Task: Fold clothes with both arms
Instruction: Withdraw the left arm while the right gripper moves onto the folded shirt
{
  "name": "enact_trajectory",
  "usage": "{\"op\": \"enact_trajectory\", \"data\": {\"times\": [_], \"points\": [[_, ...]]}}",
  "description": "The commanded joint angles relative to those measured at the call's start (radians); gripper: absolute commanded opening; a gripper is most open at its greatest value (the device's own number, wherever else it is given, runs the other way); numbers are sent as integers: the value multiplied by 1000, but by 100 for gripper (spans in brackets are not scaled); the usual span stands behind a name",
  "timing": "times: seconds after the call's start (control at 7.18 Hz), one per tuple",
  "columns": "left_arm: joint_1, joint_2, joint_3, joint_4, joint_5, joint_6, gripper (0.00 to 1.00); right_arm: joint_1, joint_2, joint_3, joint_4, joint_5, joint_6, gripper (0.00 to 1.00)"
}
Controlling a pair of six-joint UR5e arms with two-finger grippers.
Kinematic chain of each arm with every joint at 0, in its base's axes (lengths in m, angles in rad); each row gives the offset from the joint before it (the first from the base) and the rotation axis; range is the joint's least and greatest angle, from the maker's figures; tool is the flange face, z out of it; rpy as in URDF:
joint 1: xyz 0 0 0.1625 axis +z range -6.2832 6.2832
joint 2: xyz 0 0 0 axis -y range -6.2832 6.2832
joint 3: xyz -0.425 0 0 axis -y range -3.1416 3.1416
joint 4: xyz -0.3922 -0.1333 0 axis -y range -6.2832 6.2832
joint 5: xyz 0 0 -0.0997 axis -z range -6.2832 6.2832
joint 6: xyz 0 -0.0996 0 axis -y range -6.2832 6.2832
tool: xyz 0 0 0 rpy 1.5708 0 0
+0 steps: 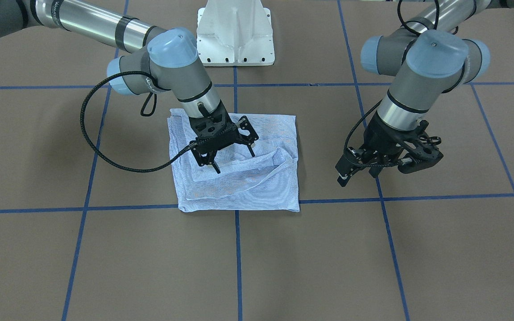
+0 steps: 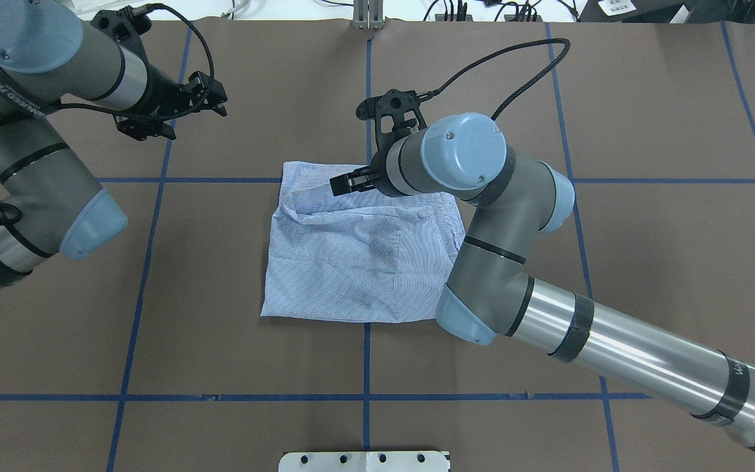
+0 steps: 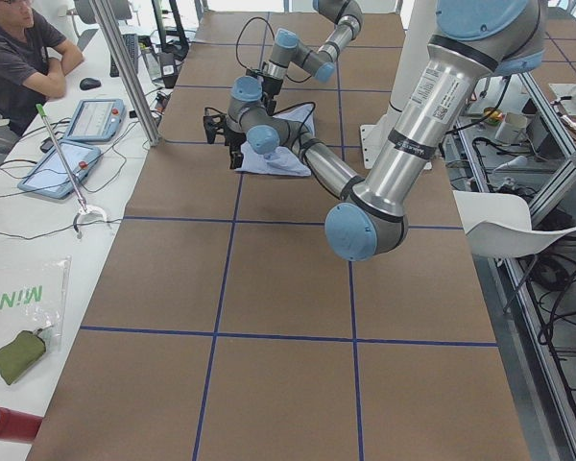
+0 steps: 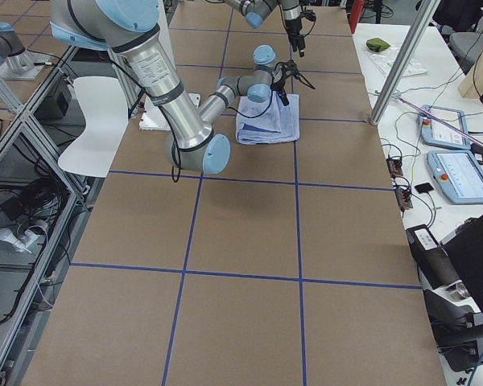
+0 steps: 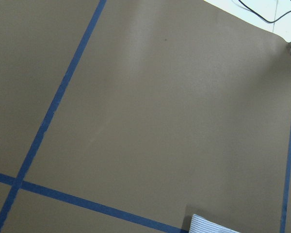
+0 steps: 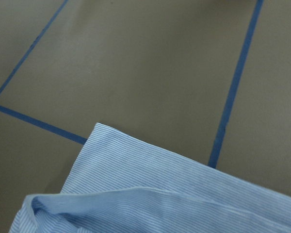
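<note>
The clothes are one light blue striped shirt [image 1: 239, 189] [image 2: 345, 262], folded into a rough rectangle on the brown table, with a raised crease across its far part. My right gripper [image 1: 234, 159] stands open just over that far part, fingers spread and pointing down, with nothing between them. In the overhead view both of its fingers [image 2: 346, 183] show past the wrist. My left gripper [image 1: 358, 174] [image 2: 194, 121] is open and empty above bare table, well off the shirt's side. The right wrist view shows a shirt edge [image 6: 160, 194]. A shirt corner [image 5: 208, 225] shows in the left wrist view.
The white pedestal base [image 1: 234, 35] stands at the robot's side of the table. Blue tape lines [image 1: 237, 258] grid the brown surface. A seated person [image 3: 19, 58] and tablets [image 3: 96, 120] are at a side desk beyond a metal post [image 3: 125, 67].
</note>
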Motion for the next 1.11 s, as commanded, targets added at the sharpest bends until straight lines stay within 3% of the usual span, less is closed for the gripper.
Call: {"op": "enact_trajectory", "data": {"times": [0.0,0.28,0.7,0.84,0.97], "points": [[0,0,0,0,-17,0,99,-8,21,-63,101,-37,-174,98],[0,0,1,0,-19,0,99,-11,29,-169,214,-39,-178,98],[0,0,3,0,-21,0,99,-58,12,-159,214,-34,-193,98],[0,0,3,2,-21,0,99,-66,3,-157,214,-33,-193,94],[0,0,4,2,-21,-1,99,-66,-3,-159,212,-27,-193,83]]}}
